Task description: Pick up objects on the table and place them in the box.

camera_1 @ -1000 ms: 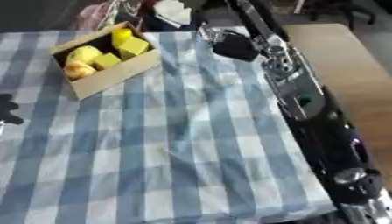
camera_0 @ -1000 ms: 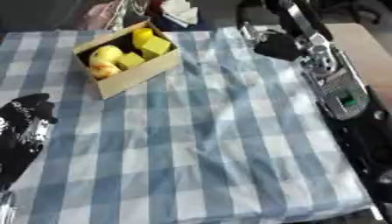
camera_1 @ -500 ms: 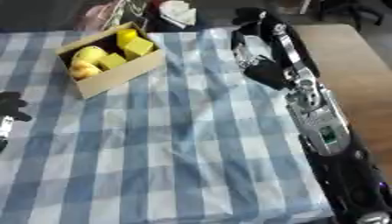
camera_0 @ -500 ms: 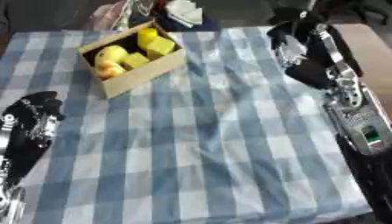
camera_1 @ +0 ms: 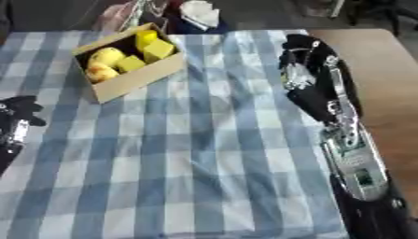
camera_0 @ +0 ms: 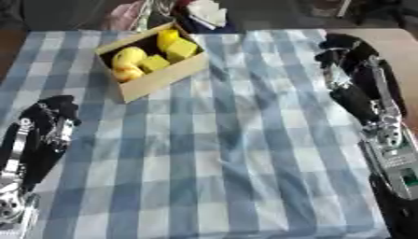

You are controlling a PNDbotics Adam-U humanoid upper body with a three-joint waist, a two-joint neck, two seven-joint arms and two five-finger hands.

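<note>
Box holds yellow objects at tabletop far left. Right hand curled, empty, far right. Left hand curled, empty, left edge.

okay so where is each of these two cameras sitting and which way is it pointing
Left eye view: in the head, looking down at the blue-and-white checked tablecloth; left hand at the left edge, right hand at upper right.
Right eye view: beside it, same downward look; the left hand is mostly cut off.
Both share the tan cardboard box of yellow objects and the right hand.
</note>
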